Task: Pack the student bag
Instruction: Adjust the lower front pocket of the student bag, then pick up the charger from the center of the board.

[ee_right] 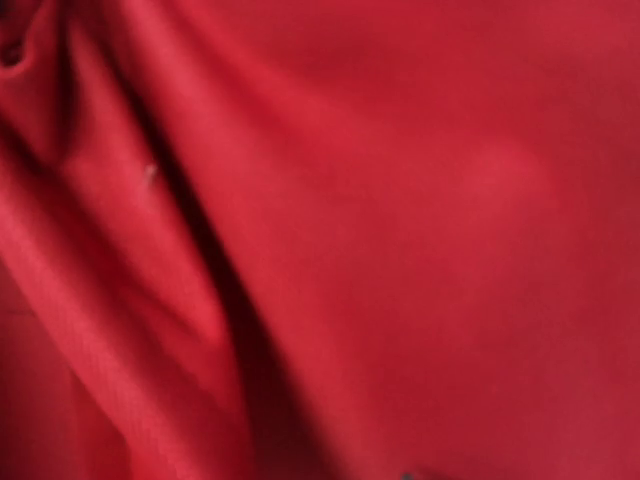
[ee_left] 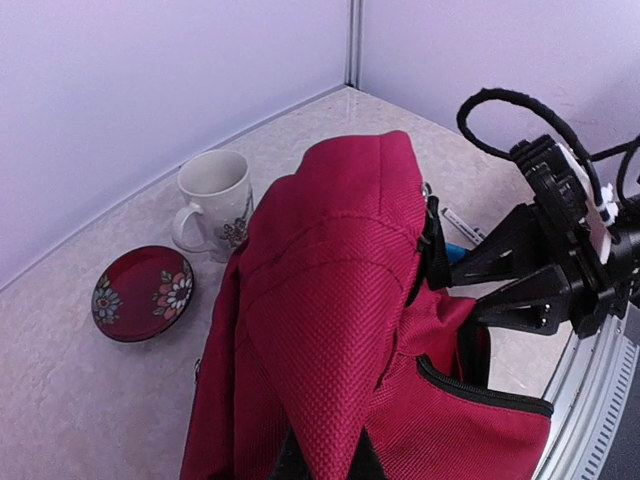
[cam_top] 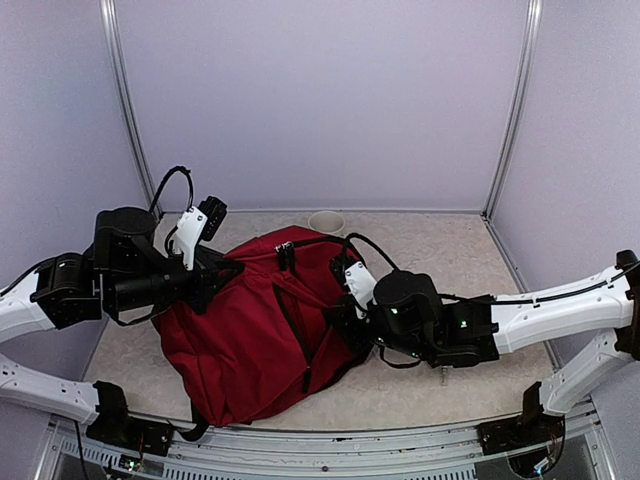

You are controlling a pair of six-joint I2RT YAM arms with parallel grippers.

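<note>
No writing to read here: the student bag shows plain red fabric, and the mug and saucer carry painted flowers, nothing lettered.

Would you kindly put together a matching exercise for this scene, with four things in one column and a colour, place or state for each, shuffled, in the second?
Things:
1. student bag
2. mug
3. saucer
4. left gripper

Descriptions:
A. red with painted flowers, lying flat on the table
B. shut on a raised fold of fabric
C. white, standing upright
D. dark-red fabric, the biggest thing in view

Pairs: 1-D, 2-C, 3-A, 4-B
</note>
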